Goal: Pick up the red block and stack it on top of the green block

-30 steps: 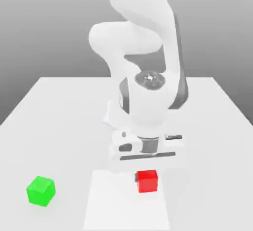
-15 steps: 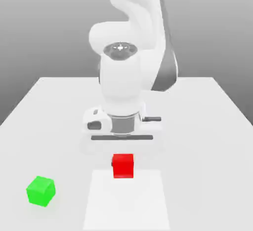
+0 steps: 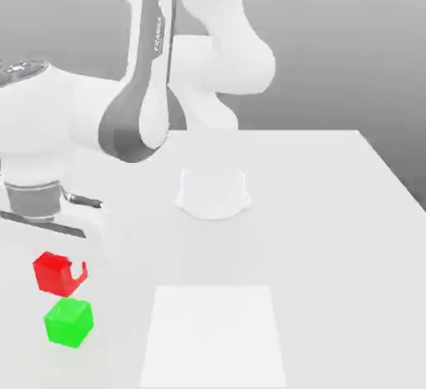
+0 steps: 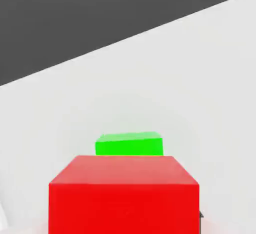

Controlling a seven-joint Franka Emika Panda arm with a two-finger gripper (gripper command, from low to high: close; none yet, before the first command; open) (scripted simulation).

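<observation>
Reaching out to the exterior view's left, my arm [image 3: 141,88] bends over in a high arch from its base [image 3: 212,192] at the middle of the bench [image 3: 333,213], with the wrist section turned straight down near the bench's left edge. I see the hand [image 3: 56,269] hanging below that wrist, its white body level and its fingers pointing at the bench top.

I read the hand as pinching the red block [image 3: 52,272]: the cube sits right under the hand body, clear of the bench surface, with a finger partly covering its right side. It looks slightly tilted in the exterior view.

I find the green block [image 3: 68,322] resting on the bench just below the red block in that view, close to it but with a small gap between them, and set a little toward the exterior view's right of it. So the red cube is above the green one without touching it, and not squarely lined up over it.

From the hand view, I see the red block [image 4: 124,194] large and close, with the green block [image 4: 129,144] partly hidden behind it on the pale bench [image 4: 200,78]
</observation>
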